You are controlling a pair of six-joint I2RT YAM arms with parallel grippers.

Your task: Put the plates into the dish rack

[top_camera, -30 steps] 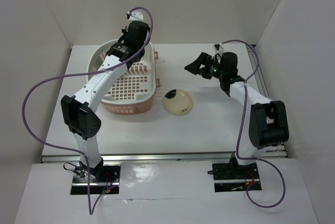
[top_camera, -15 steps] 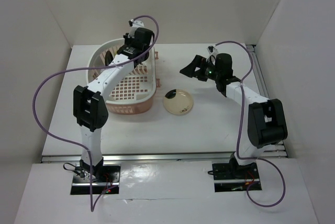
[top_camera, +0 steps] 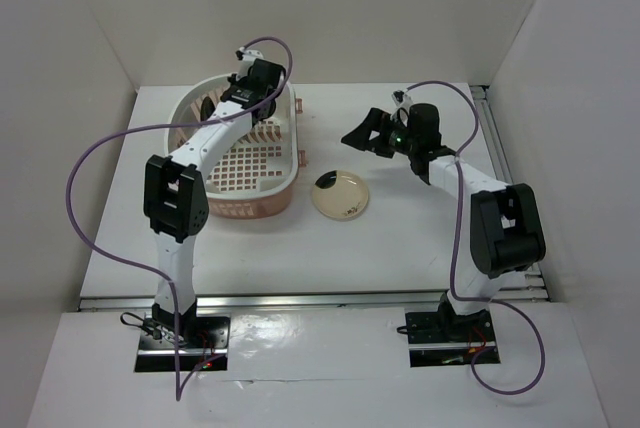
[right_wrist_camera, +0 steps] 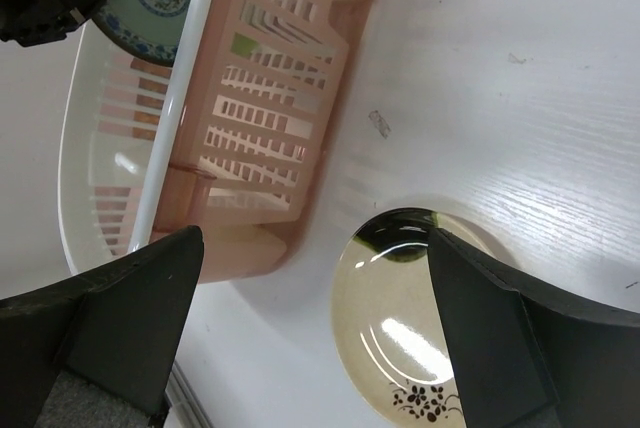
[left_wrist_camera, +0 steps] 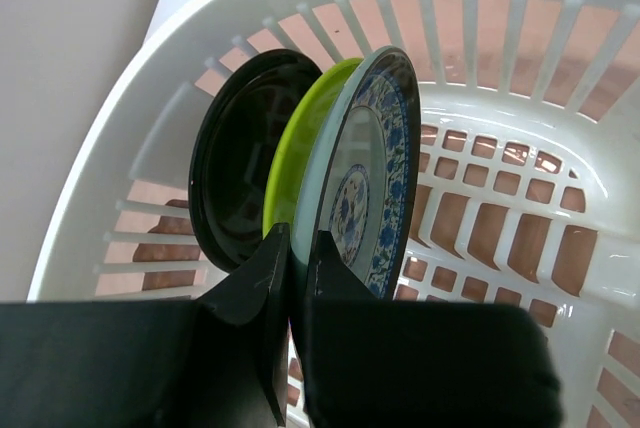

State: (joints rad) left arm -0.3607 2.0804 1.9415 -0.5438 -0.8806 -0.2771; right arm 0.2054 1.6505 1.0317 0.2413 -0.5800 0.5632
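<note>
The blue-green patterned round plate [left_wrist_camera: 365, 188] is pinched by its rim between the closed fingers of the left gripper [left_wrist_camera: 297, 278]. It is held on edge, apparently to be slotted into the pale pink plastic dish rack [left_wrist_camera: 520, 28]. Just beyond the fingers, a lime green plate [left_wrist_camera: 300, 143] and a glossy black plate [left_wrist_camera: 235, 163] are stood upright against it. The cream plate [right_wrist_camera: 400, 348] is seen flat on the white table [right_wrist_camera: 520, 98], beneath the right gripper [right_wrist_camera: 315, 248], whose jaws are spread wide, presumably for that pick.

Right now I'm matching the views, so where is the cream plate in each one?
Top external: cream plate at centre, just right of the dish rack.
Left wrist: not in it.
Right wrist: cream plate at bottom centre, lower right of the rack.
Shared landmark: the pink dish rack.
</note>
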